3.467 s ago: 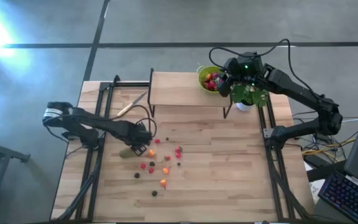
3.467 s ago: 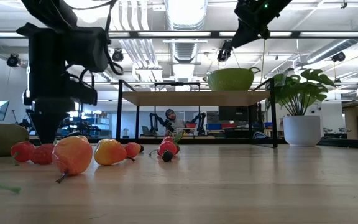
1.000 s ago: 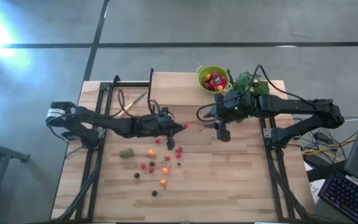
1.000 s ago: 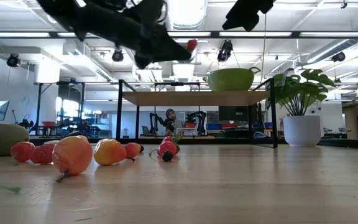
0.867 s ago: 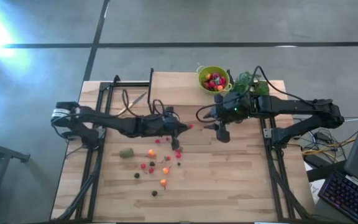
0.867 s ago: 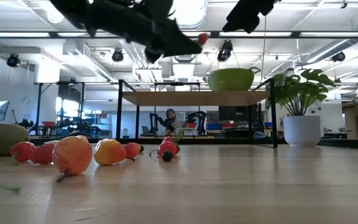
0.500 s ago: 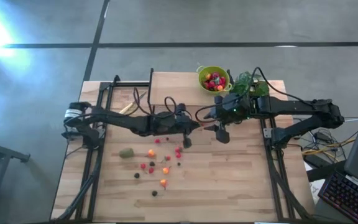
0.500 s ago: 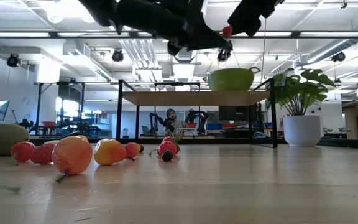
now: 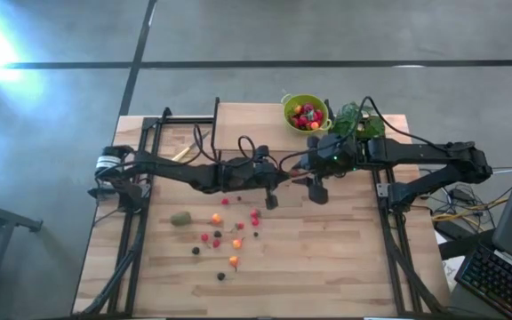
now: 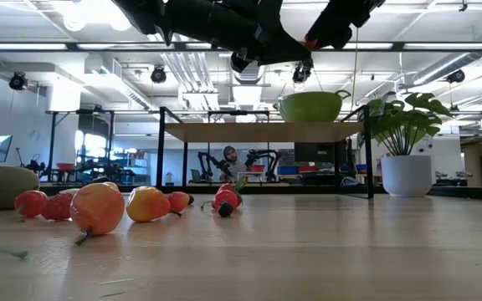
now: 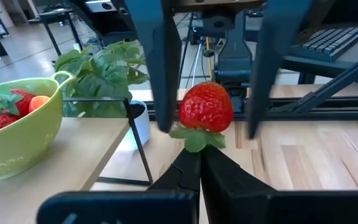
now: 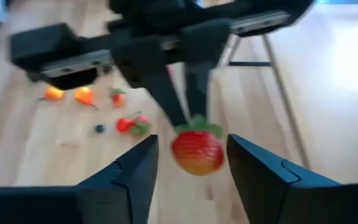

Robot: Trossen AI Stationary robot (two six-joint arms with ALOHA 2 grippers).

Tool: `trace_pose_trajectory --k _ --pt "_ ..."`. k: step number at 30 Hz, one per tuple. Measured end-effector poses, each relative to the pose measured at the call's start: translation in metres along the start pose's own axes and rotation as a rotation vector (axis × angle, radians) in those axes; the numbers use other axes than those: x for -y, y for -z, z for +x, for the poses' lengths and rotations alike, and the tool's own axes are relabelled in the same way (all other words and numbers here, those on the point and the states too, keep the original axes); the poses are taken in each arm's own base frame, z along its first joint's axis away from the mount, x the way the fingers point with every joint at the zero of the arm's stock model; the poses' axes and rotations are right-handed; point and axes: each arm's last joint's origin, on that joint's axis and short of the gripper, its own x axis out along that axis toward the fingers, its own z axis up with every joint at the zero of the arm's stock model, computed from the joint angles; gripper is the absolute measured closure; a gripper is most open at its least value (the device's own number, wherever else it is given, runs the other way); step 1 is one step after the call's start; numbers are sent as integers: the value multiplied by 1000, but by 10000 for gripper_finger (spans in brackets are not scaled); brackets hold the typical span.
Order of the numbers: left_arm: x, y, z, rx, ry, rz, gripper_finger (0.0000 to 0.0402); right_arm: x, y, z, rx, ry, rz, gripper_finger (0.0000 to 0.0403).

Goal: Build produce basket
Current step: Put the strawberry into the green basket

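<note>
My left gripper (image 11: 199,163) reaches in from the table's left, high over the middle, shut on a red strawberry (image 11: 206,107). My right gripper (image 12: 194,177) faces it from the right, open. Its fingers (image 11: 164,68) stand on either side of the strawberry (image 12: 197,151); whether they touch it I cannot tell. The lime-green produce basket (image 9: 306,113), with fruit in it, stands on the raised wooden shelf (image 9: 256,129) at the far edge. Several small red, orange and dark fruits (image 9: 225,233) and a brownish-green kiwi (image 9: 180,217) lie on the table. My left gripper pinches the strawberry's green leaf crown (image 11: 194,140) between its two fingertips. The fingers lie about level and come from the table's left. The berry sticks out beyond the tips, red body foremost, lifted high clear of the table.
A potted plant (image 9: 359,122) in a white pot stands right of the basket, close behind my right arm. A yellow-handled knife (image 9: 182,154) lies at the far left, partly under my left arm. The shelf's black frame legs (image 10: 162,150) rise from the table.
My left gripper has shut on the strawberry, risen high and travelled toward the table's right edge with it. It has reached my right gripper, which has moved from over the basket toward the middle. The berry now sits between my right gripper's fingers.
</note>
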Motion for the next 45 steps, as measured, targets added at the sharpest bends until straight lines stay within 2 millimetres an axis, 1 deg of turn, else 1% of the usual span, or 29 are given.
trace_pose_trajectory --k 4,11,15,19,23,31,36,41,45 --pt "0 0 0 -1 0 0 399 2 1 1 -3 53 0 248" --pt "-1 0 0 -2 -2 0 399 2 2 1 -9 59 -3 299" --pt "-1 0 0 -3 -3 1 399 2 2 1 -9 59 -4 312" --pt "-1 1 0 -4 -3 1 399 2 2 1 -9 59 -4 317" --pt "-1 1 0 -4 -2 1 399 2 1 1 -5 53 8 304" --pt "-1 1 1 -8 -2 2 399 1 1 1 -4 49 4 250" --pt "-1 1 1 -10 -2 1 399 1 1 1 -4 49 -1 224" --pt "-1 2 1 -17 -2 2 399 1 1 1 -4 49 -4 212" --pt "-1 2 1 -18 -3 2 399 1 1 1 -3 49 -5 218"
